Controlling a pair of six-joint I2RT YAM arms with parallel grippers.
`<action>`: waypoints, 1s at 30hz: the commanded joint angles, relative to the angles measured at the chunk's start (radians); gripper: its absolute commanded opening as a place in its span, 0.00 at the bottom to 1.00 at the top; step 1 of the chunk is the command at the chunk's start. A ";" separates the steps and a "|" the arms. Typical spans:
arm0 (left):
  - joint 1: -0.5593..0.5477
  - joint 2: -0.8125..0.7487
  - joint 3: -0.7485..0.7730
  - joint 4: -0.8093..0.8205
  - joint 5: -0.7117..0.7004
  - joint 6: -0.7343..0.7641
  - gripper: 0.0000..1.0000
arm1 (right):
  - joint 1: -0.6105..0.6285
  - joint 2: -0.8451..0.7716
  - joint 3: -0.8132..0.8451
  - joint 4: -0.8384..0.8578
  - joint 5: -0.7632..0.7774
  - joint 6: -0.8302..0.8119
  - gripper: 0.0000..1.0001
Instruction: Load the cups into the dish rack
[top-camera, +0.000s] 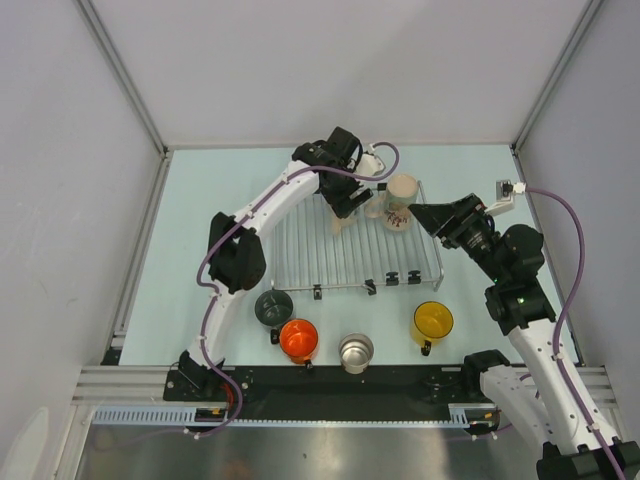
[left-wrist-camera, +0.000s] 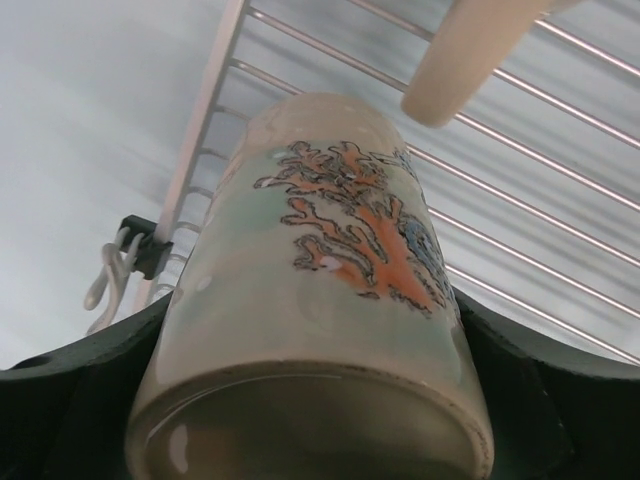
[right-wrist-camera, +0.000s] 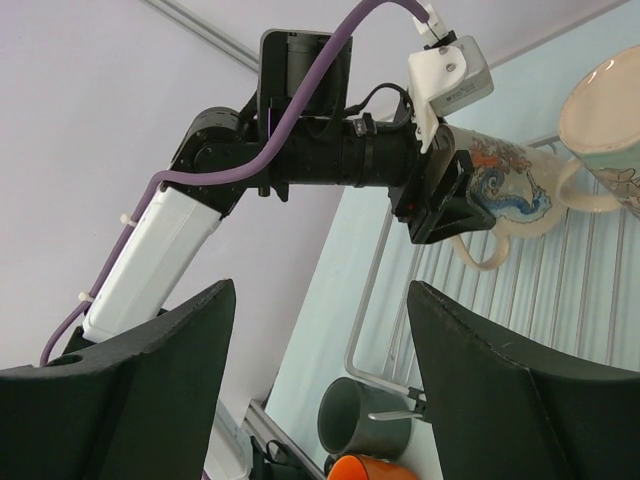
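Left end effector (right-wrist-camera: 440, 200) clamped on cream mug (left-wrist-camera: 320, 260) with coral print, mug tilted upside down over far part of dish rack (top-camera: 320, 250). Second cream mug (top-camera: 403, 190) at rack's far right corner, just beside it. Right end effector (right-wrist-camera: 320, 300) spread wide, holding nothing, near rack's right edge. Grey-green mug (top-camera: 273, 306), orange mug (top-camera: 298, 339), steel mug (top-camera: 356, 351), yellow mug (top-camera: 432, 321) on surface (top-camera: 200, 200) along rack's near side.

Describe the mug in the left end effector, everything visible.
The mug is glossy cream ceramic with a pale green wash, painted with orange coral branches and some blue. It is upside down and somewhat tilted, clamped across the body by the left end effector, dark jaws on either side. In the right wrist view its cream loop handle hangs downward. It is over the far part of the dish rack, beside a second cream mug. Whether it touches the bars cannot be told.
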 joint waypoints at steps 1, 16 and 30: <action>-0.004 -0.034 0.040 -0.073 0.078 0.010 0.50 | -0.001 -0.013 0.001 0.035 0.004 -0.009 0.74; -0.006 -0.111 0.046 -0.030 0.004 -0.027 1.00 | 0.022 -0.003 -0.002 0.035 0.024 -0.029 0.85; 0.003 -0.722 -0.400 0.195 0.145 -0.165 1.00 | 0.231 0.043 0.127 -0.225 0.298 -0.234 0.87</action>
